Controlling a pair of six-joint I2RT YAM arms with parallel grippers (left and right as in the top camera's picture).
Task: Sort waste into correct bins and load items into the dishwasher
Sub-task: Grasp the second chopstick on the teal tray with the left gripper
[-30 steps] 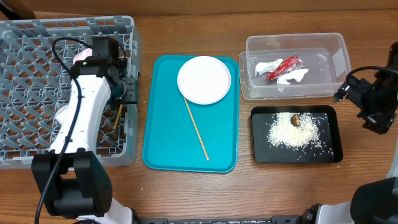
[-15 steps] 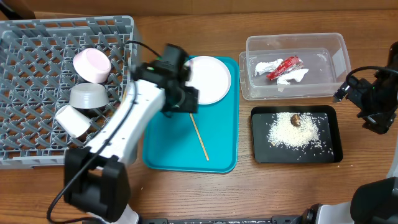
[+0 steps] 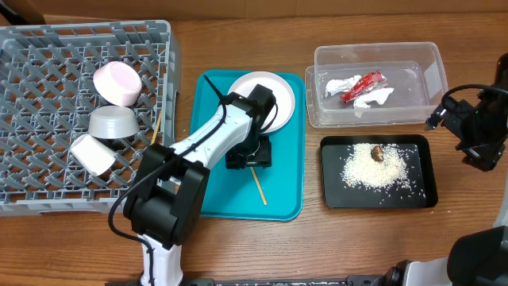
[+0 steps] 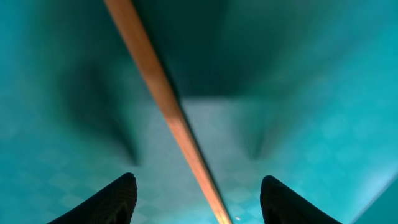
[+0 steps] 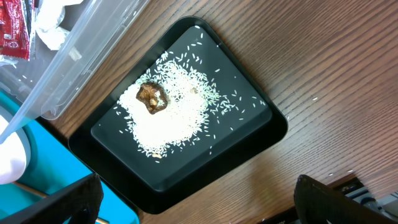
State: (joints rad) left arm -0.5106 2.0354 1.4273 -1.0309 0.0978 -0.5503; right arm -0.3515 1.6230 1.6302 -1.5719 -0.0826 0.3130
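Observation:
My left gripper is low over the teal tray, open, with a wooden chopstick lying between its fingers; the left wrist view shows the chopstick and the open jaws close above it. The white plate sits at the tray's far end, partly under my arm. The grey rack holds a small pink bowl, a grey metal bowl, a white cup and a second chopstick. My right gripper is open and empty at the right.
The clear tub holds the red wrapper and white napkin. The black tray holds rice and a brown scrap; it also shows in the right wrist view.
My left arm has swung from the rack's right edge across to the teal tray and come down over the chopstick. The right arm has not moved.

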